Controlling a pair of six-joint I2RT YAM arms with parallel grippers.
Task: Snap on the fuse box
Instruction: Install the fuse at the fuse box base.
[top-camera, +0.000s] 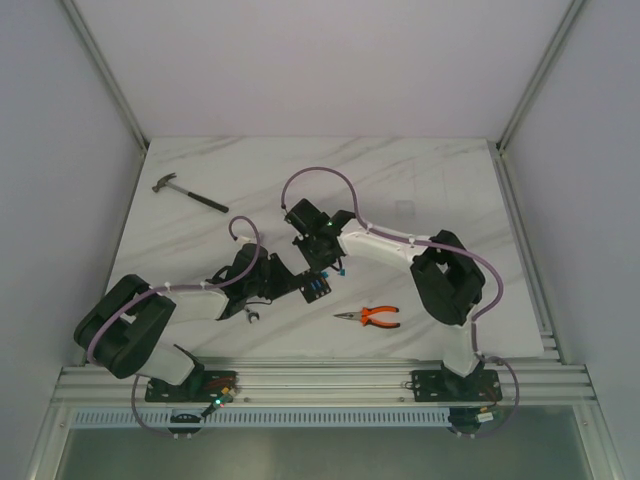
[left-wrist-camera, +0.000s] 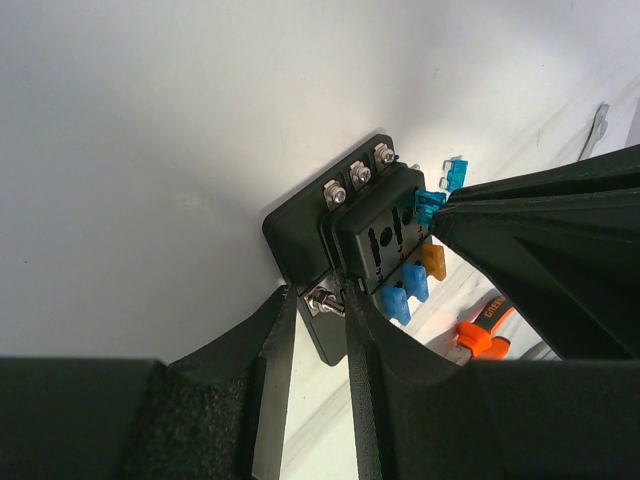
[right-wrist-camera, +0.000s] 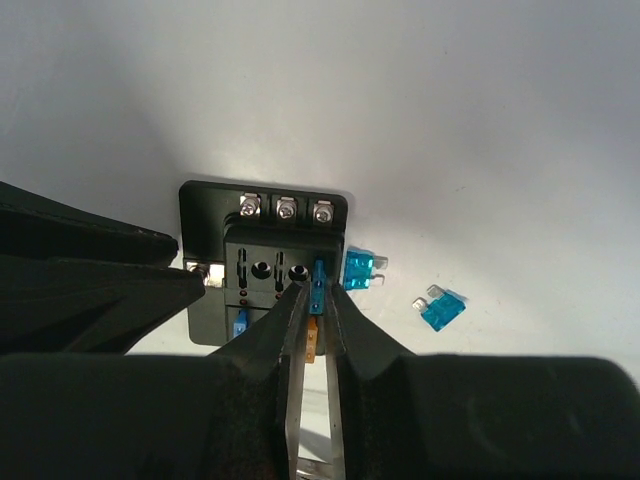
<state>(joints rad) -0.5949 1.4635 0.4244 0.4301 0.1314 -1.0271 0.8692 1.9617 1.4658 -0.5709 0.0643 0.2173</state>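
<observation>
Currently: fuse box (top-camera: 316, 289) at middle of counter (top-camera: 420, 180), between both arms; terminal edge clamped in left jaws, steadying it; right jaws pinch a blue fuse (right-wrist-camera: 320, 278) standing in an outer slot. Advice: press straight down, fuse kept square, box held flat.
</observation>
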